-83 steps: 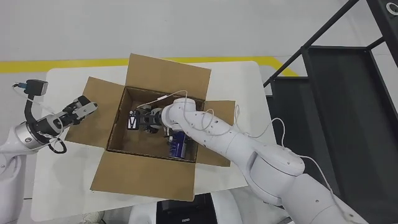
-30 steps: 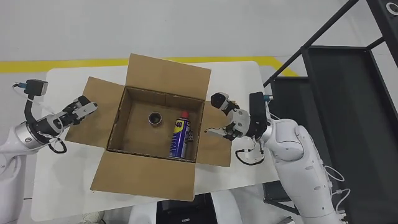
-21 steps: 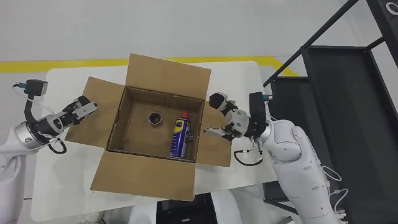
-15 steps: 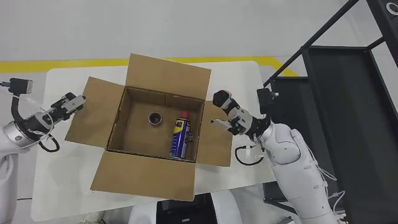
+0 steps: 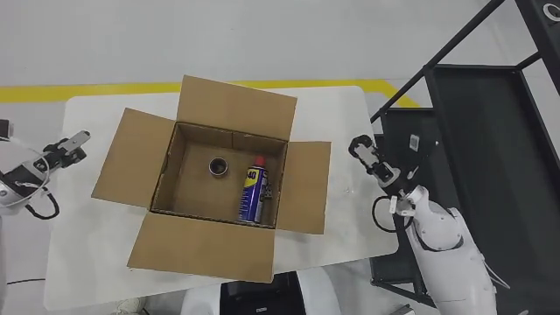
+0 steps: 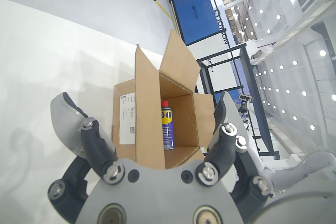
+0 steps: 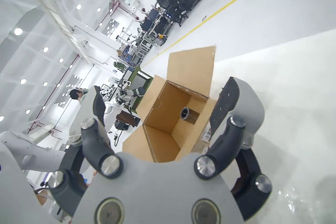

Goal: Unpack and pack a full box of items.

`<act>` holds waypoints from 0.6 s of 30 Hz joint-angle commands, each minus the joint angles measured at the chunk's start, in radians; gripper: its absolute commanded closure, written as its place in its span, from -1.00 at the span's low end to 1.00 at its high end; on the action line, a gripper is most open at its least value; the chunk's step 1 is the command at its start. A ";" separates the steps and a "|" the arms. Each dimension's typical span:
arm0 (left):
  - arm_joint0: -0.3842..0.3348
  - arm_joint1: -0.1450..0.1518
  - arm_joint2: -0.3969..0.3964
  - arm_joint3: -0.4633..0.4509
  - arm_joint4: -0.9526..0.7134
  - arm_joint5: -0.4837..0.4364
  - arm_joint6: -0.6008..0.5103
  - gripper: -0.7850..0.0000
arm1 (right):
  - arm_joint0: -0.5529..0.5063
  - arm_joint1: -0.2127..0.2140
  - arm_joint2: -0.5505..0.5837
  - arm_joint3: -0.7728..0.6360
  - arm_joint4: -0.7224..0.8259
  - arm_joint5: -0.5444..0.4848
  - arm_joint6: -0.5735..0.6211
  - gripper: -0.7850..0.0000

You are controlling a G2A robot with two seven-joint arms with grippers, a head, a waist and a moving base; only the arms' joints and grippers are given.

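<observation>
Plainly, both claws are released and hold nothing. The left claw (image 5: 79, 140) hangs over the left edge of the table (image 5: 341, 114), well apart from the cardboard box (image 5: 219, 245). Its fingers (image 6: 65, 114) are spread wide, with nothing between the pads and nothing touching them. The right claw (image 5: 362, 146) sits over the right side of the table, near the box's right flap but clear of it. Its fingers (image 7: 246, 101) are likewise spread wide and grip nothing.

The box stands in the middle of the table with all four flaps folded outward. Inside, a spray can (image 5: 252, 194) — blue and yellow with a red cap — lies on its side close to the right wall, toward the near side. A small round metal tin (image 5: 218, 168) rests on the box floor nearer the far wall, apart from the can and touching neither side wall. The left wrist view looks between the spread fingers into the box mouth, where the can lies on the cardboard — the right wrist view looks in from the other side, onto the tin. A black metal rack (image 5: 490, 114) stands beside the table on the right
</observation>
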 commanded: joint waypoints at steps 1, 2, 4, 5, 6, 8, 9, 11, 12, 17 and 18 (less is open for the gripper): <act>-0.029 -0.004 0.048 0.047 0.030 -0.008 0.024 -1.00 | -0.004 0.001 -0.005 0.017 0.004 0.016 0.002 -1.00; -0.042 -0.006 0.067 0.069 0.035 -0.011 0.037 -1.00 | -0.007 0.002 -0.007 0.027 0.003 0.024 0.005 -1.00; -0.064 -0.010 0.104 0.105 0.050 -0.015 0.054 -1.00 | -0.009 0.003 -0.015 0.037 0.003 0.037 0.013 -1.00; -0.073 -0.012 0.122 0.120 0.037 -0.018 0.057 -1.00 | -0.011 0.003 -0.024 0.041 0.013 0.038 0.024 -1.00; -0.081 -0.015 0.138 0.136 0.021 -0.020 0.051 -1.00 | -0.012 0.004 -0.031 0.044 0.004 0.041 0.046 -1.00; -0.099 -0.018 0.164 0.160 -0.021 -0.027 0.026 -1.00 | -0.014 0.006 -0.048 0.045 0.018 0.041 0.080 -1.00; -0.106 -0.020 0.174 0.167 -0.055 -0.032 0.004 -1.00 | -0.015 0.008 -0.058 0.045 0.027 0.038 0.107 -1.00; -0.116 -0.021 0.181 0.174 -0.116 -0.043 -0.036 -1.00 | -0.017 0.012 -0.071 0.041 0.059 0.030 0.163 -1.00; -0.118 -0.021 0.183 0.174 -0.152 -0.045 -0.059 -1.00 | -0.019 0.013 -0.074 0.039 0.078 0.026 0.184 -1.00; -0.110 -0.019 0.182 0.117 -0.252 -0.047 -0.140 -1.00 | -0.018 0.020 -0.093 0.009 0.191 0.002 0.265 -1.00; -0.106 -0.019 0.185 0.097 -0.277 -0.044 -0.149 -1.00 | -0.015 0.021 -0.101 0.003 0.211 -0.005 0.274 -1.00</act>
